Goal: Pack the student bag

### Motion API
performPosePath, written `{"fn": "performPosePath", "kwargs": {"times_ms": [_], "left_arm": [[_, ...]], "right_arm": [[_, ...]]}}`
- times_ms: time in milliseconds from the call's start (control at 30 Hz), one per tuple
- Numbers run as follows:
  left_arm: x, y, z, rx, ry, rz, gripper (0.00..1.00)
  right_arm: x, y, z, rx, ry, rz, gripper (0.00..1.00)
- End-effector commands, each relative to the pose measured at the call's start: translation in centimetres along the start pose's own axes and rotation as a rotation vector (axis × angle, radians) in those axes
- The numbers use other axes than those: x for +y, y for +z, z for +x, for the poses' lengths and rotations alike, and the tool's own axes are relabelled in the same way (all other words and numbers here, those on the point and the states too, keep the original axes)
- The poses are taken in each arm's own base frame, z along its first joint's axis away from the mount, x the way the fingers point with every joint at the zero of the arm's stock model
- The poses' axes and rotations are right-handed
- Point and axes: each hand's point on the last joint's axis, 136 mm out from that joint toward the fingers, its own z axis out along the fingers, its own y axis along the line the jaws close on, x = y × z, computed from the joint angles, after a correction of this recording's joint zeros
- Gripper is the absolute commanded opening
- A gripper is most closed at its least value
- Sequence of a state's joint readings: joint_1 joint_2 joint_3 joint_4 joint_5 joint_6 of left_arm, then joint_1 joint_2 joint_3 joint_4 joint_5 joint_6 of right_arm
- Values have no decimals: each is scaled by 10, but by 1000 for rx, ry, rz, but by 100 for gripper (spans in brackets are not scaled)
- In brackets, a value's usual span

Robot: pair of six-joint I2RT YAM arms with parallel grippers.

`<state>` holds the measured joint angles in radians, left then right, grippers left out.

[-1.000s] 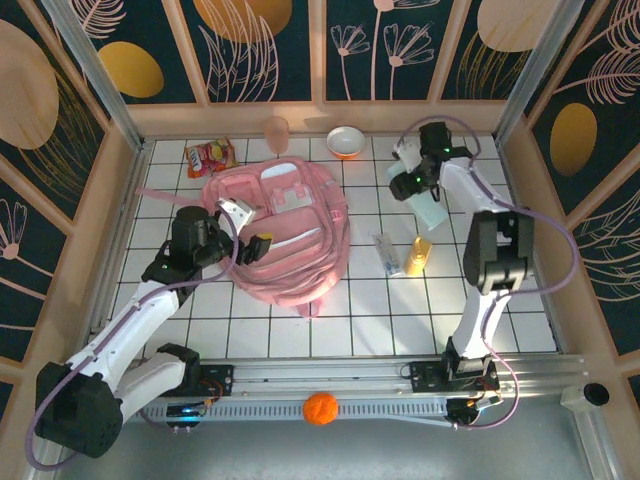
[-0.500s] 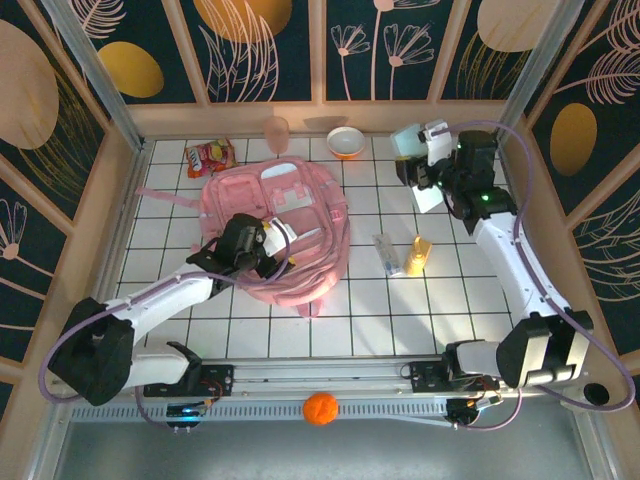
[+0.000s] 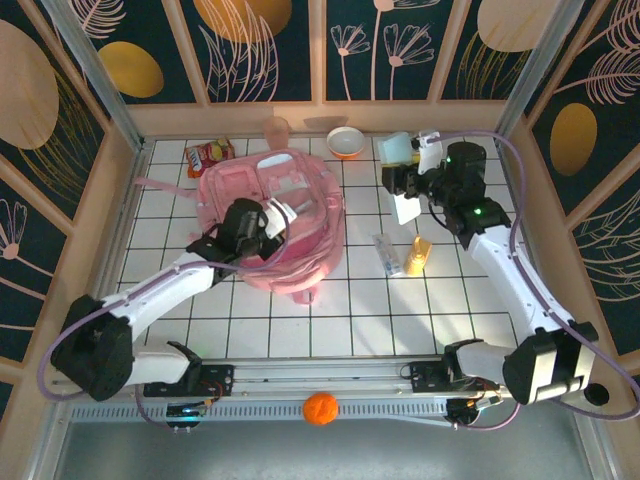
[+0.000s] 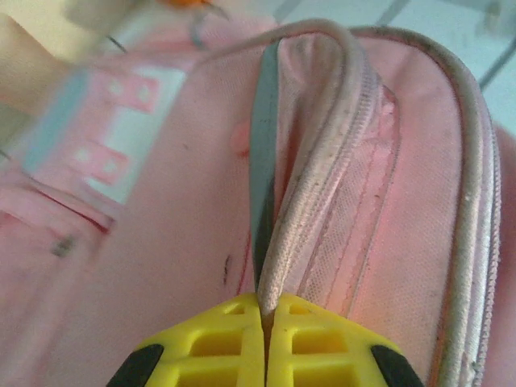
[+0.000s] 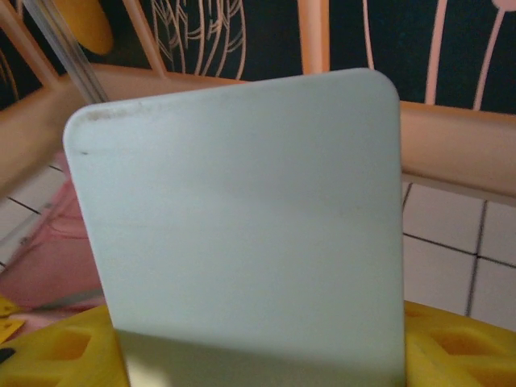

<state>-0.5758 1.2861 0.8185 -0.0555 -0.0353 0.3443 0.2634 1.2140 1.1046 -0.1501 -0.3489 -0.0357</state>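
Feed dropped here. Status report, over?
Left gripper shut on student bag rim. Right gripper shut on pale flat card, right of bag. Tube lies beside bag, apart.

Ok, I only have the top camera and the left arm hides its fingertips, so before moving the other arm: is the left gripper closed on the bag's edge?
Observer: Yes, the left gripper is shut on the zip edge of the bag.
Operator: Any opening showing?
Observer: A narrow dark slit runs alongside that edge.
Operator: And the other arm?
Observer: The right gripper holds a pale green flat card by its middle, rounded corners up.
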Motion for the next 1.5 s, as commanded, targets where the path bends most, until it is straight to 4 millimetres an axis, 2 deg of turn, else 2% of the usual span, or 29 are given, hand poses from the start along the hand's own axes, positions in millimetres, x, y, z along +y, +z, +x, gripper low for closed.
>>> {"fn": "performPosePath", "kwargs": {"times_ms": [0, 100, 233, 433, 567, 733, 867, 1133, 1267, 1467], "left_arm": [[28, -43, -76, -214, -105, -59, 0], [34, -55, -96, -254, -149, -61, 0], [39, -59, -109, -288, -225, -58, 0], [46, -54, -113, -287, -300, -77, 0], [48, -50, -112, -274, -322, -87, 0], [48, -49, -113, -279, -321, -88, 0], [47, -51, -116, -285, -326, -76, 0], [45, -60, -125, -327, -330, -51, 0], [44, -64, -126, -335, -331, -44, 0], [43, -70, -132, -367, -336, -27, 0]], "right_arm": [[23, 0, -2, -27, 173, -45, 47], [31, 4, 16, 12, 351, -19, 46], [47, 4, 34, 15, 621, -21, 45], [66, 3, 65, 43, 1015, -5, 46], [98, 5, 81, 19, 1184, -61, 46], [130, 16, 101, 53, 1305, -47, 47], [147, 24, 105, 18, 1369, -10, 48], [148, 53, 122, -35, 1451, 59, 47], [156, 73, 131, -15, 1487, 52, 48], [161, 102, 132, -30, 1511, 38, 50]]}}
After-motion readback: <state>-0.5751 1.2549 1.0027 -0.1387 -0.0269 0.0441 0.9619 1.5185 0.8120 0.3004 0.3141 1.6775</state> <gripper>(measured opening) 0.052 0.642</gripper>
